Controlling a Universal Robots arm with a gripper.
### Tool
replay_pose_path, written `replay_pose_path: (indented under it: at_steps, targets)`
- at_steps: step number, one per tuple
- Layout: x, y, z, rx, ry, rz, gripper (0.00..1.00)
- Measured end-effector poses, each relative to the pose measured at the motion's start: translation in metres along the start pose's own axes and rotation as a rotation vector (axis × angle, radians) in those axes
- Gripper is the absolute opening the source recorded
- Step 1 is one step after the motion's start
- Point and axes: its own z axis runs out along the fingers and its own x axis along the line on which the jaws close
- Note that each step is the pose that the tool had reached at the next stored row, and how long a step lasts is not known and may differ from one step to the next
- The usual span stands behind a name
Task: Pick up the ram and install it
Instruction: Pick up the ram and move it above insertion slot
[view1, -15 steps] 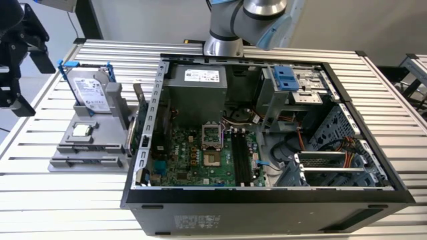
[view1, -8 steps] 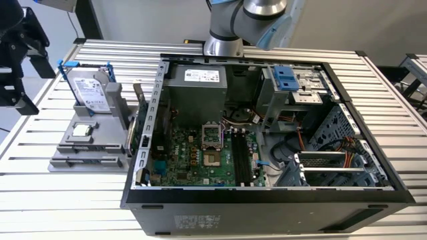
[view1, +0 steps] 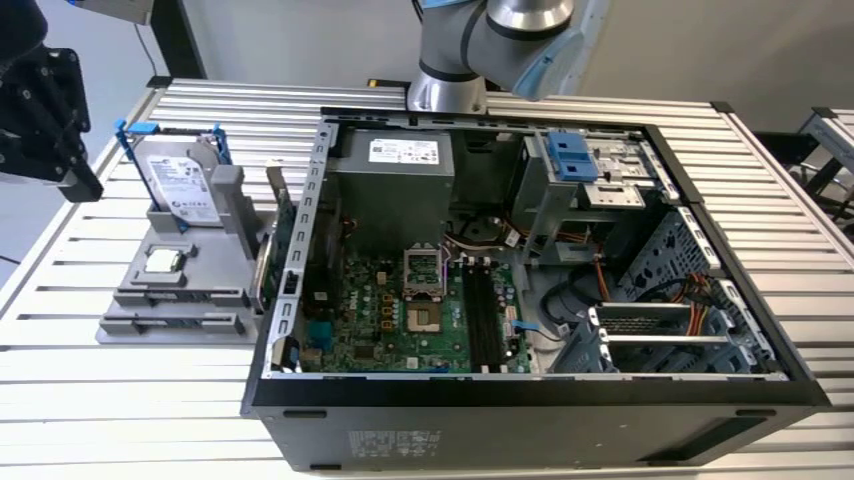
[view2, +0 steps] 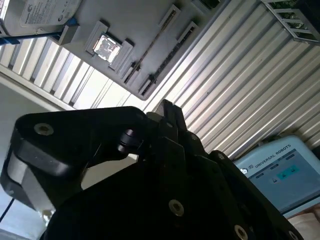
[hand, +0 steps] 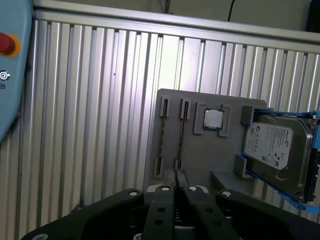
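Ribbed aluminium worktop below, and the gripper hangs above it, fingers pressed together with nothing between them. They're lined up over the grey holder, seemingly squaring up to its slots. In one sits the ram: a thin dark strip, edge-on, cradled by end brackets for an easy pinch, with a twin strip just beside it. The open computer case is well apart.

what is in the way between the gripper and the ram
Nothing visible. In the first wrist view the gripper hangs above the grey holder, with open air down to the ram standing edge-on in its slot. The processor chip and hard drive sit beside it on the same holder, off that line.
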Motion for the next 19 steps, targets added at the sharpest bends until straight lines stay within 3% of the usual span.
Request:
replay_pose_path:
  at_steps: [2,3,18,19]
  targets:
    - [0.0,0.0,0.0,0.0,0.0,0.0,0.0]
    - [0.0,0.0,0.0,0.0,0.0,0.0,1.0]
    - [0.0,0.0,0.0,0.0,0.0,0.0,1.0]
    - [0.0,0.0,0.0,0.0,0.0,0.0,0.0]
